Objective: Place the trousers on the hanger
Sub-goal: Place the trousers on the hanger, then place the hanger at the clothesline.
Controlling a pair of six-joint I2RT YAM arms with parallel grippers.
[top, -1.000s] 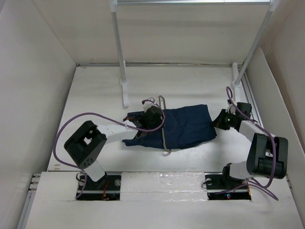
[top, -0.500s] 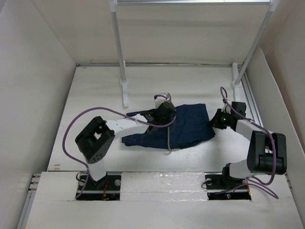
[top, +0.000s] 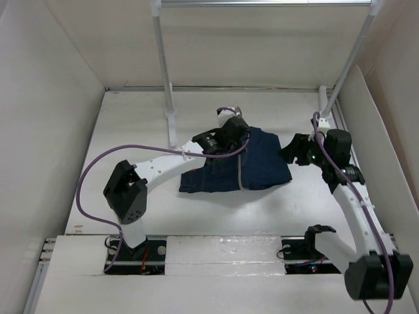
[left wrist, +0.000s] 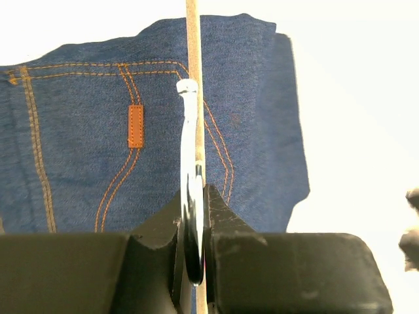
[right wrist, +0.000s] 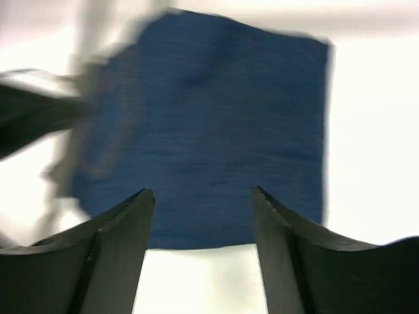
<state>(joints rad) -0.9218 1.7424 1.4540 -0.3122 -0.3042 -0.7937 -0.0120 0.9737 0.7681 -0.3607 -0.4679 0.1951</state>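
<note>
Both arms reached over the table, one gripper clamped and the other spread

The left arm [top: 163,163] rose from its base at the near edge, folded at the elbow toward the left edge, and stretched long and raised over the table's centre, where the left gripper [left wrist: 194,196] had its jaws pressed tight together on the hanger [left wrist: 189,131]. The right arm [top: 357,203] climbed from the near edge along the right edge, its wrist bent inward toward the centre, and the right gripper [right wrist: 201,193] pointed left with its dark fingers [right wrist: 118,242] spread well apart
</note>
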